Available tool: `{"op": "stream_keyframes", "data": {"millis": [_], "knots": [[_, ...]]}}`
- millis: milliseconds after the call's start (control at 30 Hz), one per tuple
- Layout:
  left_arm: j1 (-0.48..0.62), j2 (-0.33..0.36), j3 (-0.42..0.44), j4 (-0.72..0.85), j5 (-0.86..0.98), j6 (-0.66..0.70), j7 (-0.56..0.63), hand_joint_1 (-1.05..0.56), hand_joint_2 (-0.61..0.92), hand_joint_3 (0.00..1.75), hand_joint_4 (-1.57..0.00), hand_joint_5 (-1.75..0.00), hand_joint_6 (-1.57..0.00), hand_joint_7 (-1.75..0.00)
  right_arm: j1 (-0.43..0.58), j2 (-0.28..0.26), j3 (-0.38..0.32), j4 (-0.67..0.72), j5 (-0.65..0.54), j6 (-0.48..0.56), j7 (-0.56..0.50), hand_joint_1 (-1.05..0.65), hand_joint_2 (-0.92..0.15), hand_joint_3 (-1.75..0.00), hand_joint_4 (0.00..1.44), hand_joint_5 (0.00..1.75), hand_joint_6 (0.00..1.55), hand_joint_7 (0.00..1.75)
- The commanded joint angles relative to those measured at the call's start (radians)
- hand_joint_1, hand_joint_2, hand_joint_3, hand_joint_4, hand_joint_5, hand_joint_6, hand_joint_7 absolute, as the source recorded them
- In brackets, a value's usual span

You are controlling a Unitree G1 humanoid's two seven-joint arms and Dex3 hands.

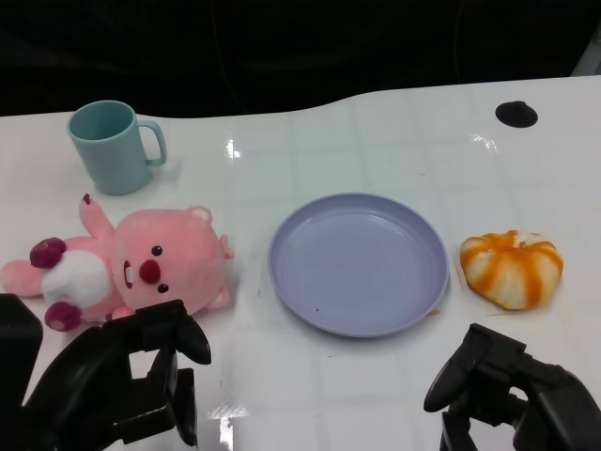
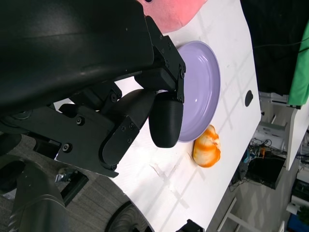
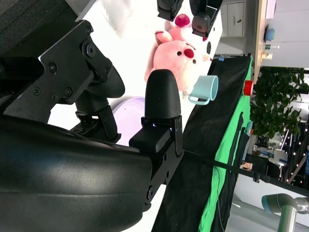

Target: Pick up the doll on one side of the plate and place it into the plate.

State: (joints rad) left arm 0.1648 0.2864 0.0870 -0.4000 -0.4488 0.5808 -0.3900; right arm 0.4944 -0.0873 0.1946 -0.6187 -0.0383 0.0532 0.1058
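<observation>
pink plush doll [image 1: 131,268] lay left of the round lilac plate [image 1: 358,262]; both black hands, left hand [image 1: 122,381] and right hand [image 1: 507,390], hovered near with fingers nearly closed, holding nothing.

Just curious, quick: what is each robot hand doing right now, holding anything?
Left robot hand: nearly closed, holding nothing, just short of the pink doll.
Right robot hand: nearly closed, holding nothing.
</observation>
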Motion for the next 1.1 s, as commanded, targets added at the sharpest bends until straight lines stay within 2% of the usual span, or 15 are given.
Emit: {"op": "stream_keyframes", "data": {"millis": [33, 1100], "knots": [[-0.005, 0.018, 0.002, 0.001, 0.005, -0.006, -0.009, -0.06, 0.46, 1.40, -0.89, -1.75, -0.73, -1.72, 0.000, -0.006, -0.003, -0.015, -0.001, -0.002, -0.001, 0.11, -0.43, -1.37, 0.71, 1.75, 0.62, 1.54], [-0.008, 0.006, 0.022, 0.005, -0.011, -0.010, -0.017, -0.04, 0.46, 1.40, -0.89, -1.75, -0.73, -1.69, -0.001, -0.003, -0.001, -0.017, 0.001, 0.004, -0.003, 0.11, -0.41, -1.38, 0.71, 1.75, 0.62, 1.54]]}}
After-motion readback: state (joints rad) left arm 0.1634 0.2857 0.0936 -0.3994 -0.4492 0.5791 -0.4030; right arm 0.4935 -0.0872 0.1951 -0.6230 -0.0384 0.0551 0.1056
